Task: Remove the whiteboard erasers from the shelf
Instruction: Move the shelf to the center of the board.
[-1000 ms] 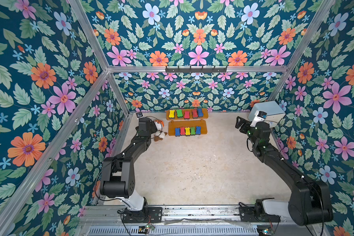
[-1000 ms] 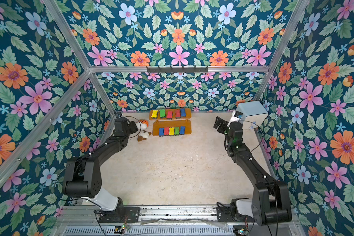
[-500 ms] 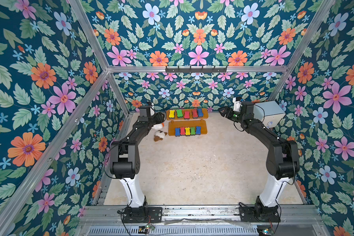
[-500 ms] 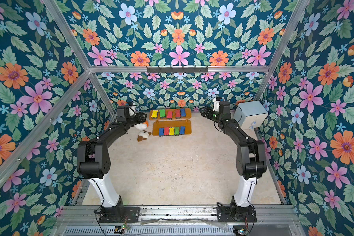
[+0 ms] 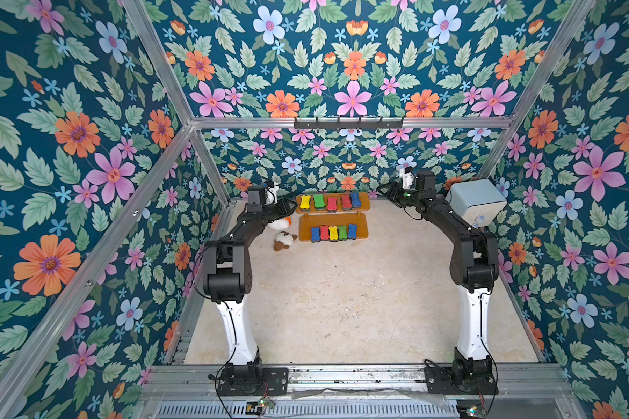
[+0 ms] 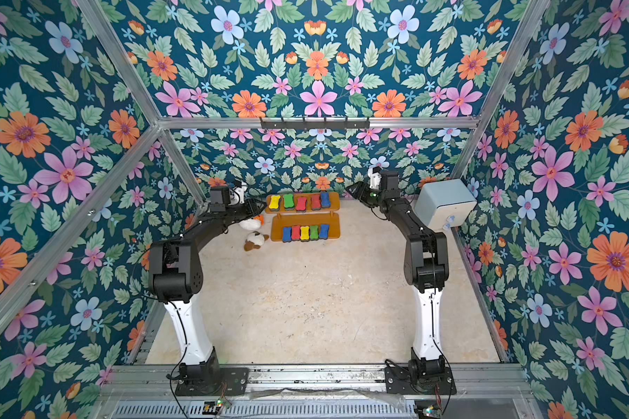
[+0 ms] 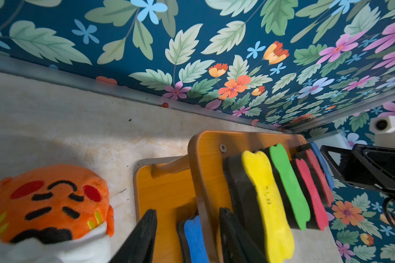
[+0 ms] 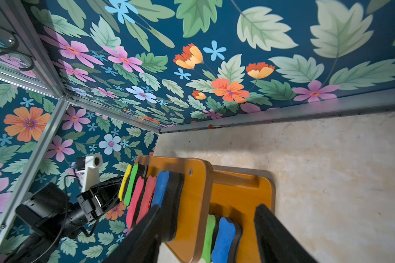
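Note:
The shelf [image 5: 360, 207] stands by the back wall in both top views [image 6: 333, 203]. Each tier carries a row of several whiteboard erasers [image 5: 332, 204]. My left gripper [image 5: 287, 207] is at the shelf's left end, open. In the left wrist view its jaws [image 7: 188, 211] straddle the upper board's edge and a blue eraser [image 7: 195, 236] on the lower tier, and a yellow eraser [image 7: 267, 200] lies just outside one finger. My right gripper [image 5: 385, 190] is at the right end, open [image 8: 209, 206] just short of the upper board's end, not yet touching an eraser [image 8: 161, 189].
Two plush toys [image 5: 278, 223] [image 5: 284, 241] lie on the floor left of the shelf, under my left arm. The orange one [image 7: 50, 205] is close beside the left jaws. A pale blue box [image 5: 476, 203] sits against the right wall behind my right arm.
Both arms have swung up and inward from the side walls to the two ends of the shelf. Both pairs of jaws have narrowed.

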`<state>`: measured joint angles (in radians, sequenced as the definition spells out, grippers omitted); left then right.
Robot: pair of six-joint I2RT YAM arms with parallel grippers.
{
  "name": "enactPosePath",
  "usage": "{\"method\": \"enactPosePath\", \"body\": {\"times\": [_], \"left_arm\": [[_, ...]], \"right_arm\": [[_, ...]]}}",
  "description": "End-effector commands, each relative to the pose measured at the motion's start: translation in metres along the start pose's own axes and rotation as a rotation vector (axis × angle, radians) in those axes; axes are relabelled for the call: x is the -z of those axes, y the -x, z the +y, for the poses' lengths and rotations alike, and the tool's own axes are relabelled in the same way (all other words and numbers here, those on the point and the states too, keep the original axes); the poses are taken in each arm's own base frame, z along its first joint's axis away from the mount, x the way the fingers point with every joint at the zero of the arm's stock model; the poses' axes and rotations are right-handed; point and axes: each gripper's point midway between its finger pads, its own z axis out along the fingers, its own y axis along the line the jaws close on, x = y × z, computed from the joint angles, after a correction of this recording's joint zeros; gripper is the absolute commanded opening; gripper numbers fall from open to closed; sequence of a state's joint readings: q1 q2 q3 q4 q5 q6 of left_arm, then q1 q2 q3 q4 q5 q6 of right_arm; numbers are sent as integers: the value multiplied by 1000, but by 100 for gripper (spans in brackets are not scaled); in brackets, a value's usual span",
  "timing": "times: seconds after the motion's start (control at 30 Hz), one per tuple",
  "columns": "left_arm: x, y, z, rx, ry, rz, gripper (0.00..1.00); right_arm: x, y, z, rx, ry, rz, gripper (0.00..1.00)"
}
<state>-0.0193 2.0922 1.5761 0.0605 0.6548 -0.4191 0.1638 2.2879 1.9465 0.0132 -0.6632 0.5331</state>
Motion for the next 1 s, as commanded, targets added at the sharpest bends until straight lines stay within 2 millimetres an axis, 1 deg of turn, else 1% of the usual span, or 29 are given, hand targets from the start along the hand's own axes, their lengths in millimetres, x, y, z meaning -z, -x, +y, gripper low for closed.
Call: {"method": "enactPosePath", "body": {"times": [0.0, 0.13, 0.27, 0.53, 0.73, 0.97], "left_arm": [[-6, 5, -5, 4, -67, -6, 49], [-10, 3, -2, 4, -77, 2, 46], [-12, -1, 2, 11, -78, 12, 44], [-12, -7, 9, 25, -72, 24, 42], [-12, -13, 12, 35, -78, 37, 40], [-13, -16, 12, 45, -86, 39, 40]], "right_arm": [[-7, 0, 9, -30, 64, 25, 65], [-15, 0, 6, -68, 88, 41, 63], [-22, -6, 5, -116, 116, 77, 58], [-34, -37, 15, -149, 156, 160, 55], [-35, -50, 16, -166, 164, 186, 52], [-33, -53, 18, -185, 191, 184, 41]]}}
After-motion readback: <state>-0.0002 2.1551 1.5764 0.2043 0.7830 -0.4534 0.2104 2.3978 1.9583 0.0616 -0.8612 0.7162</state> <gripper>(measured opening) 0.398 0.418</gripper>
